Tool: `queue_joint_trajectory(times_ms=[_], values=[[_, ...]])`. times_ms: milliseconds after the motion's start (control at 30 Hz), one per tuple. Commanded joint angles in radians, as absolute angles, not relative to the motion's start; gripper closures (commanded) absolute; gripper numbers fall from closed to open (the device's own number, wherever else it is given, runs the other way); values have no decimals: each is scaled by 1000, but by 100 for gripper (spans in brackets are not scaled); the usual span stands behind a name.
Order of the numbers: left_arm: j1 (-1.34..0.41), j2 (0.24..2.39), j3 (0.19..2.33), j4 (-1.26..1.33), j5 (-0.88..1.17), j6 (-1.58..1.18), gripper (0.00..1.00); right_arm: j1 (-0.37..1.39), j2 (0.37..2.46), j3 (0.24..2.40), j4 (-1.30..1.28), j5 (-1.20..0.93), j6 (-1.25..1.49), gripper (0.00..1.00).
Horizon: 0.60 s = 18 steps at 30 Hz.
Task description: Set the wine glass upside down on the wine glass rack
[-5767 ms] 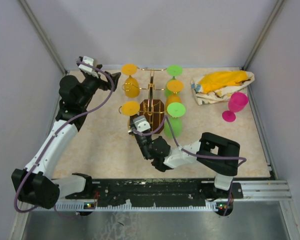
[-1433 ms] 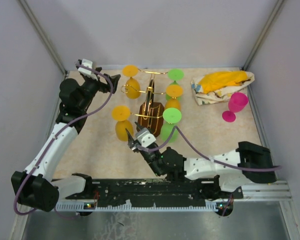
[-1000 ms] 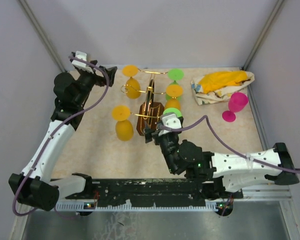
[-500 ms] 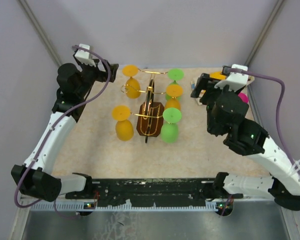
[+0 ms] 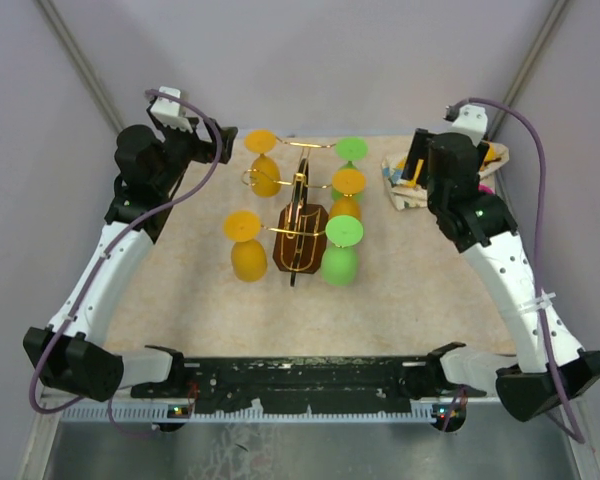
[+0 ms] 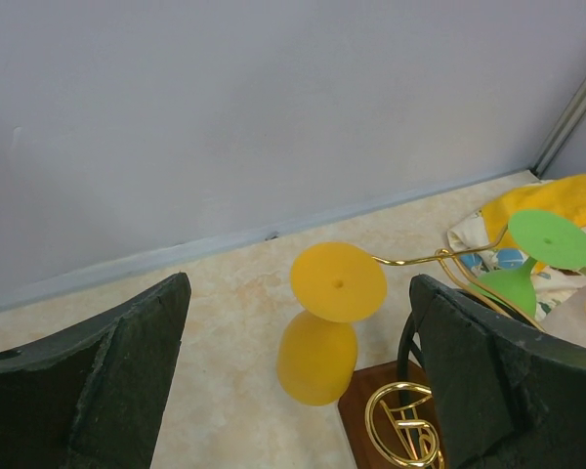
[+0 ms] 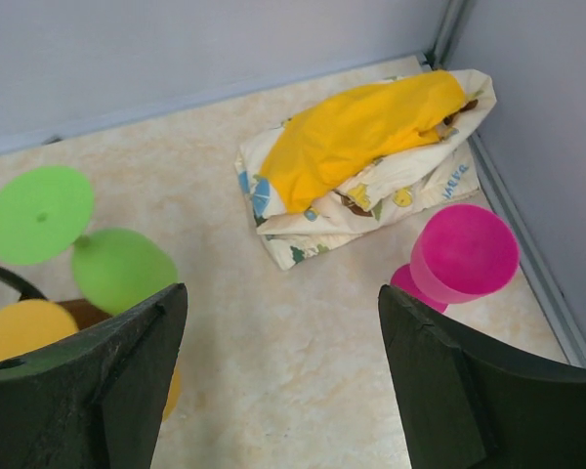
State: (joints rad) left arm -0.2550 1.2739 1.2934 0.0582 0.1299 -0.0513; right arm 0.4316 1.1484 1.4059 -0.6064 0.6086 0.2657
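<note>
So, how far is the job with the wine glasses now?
Done: three orange glasses and two green glasses hang upside down on the wine glass rack. In hand: nothing; the right gripper is open, near the pink wine glass. Left: that glass, standing beside the cloth, must be gripped, turned over and hung.

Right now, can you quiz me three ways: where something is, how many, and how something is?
1. Where is the pink wine glass? A near left corner; B beside the cloth bundle; C dead centre.
2. Green glasses on the wine glass rack? A two; B four; C none.
3. The right end effector is: A gripping a glass; B shut, empty; C open, empty.
Answers: B, it stands next to the bundle; A, two green ones hang there; C, its fingers are apart, nothing between.
</note>
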Motion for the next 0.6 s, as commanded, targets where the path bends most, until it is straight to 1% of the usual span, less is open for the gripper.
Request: queue_joint_trajectory(times_ms=[0,167,433,567], values=[[-249,1266,1305,62,113,-34,1,258,1167,1403,-574,443,252,21],[-249,1268,1301,70,106,-27,1,56,1187,1352,-546,333,227,21],[-248,1280,1281,118,111,-26,1,-198,1243,1287,-508,213,184,22],[-249,1284,1264,134,99,-21,1,-292,1281,1272,-497,201,160,22]])
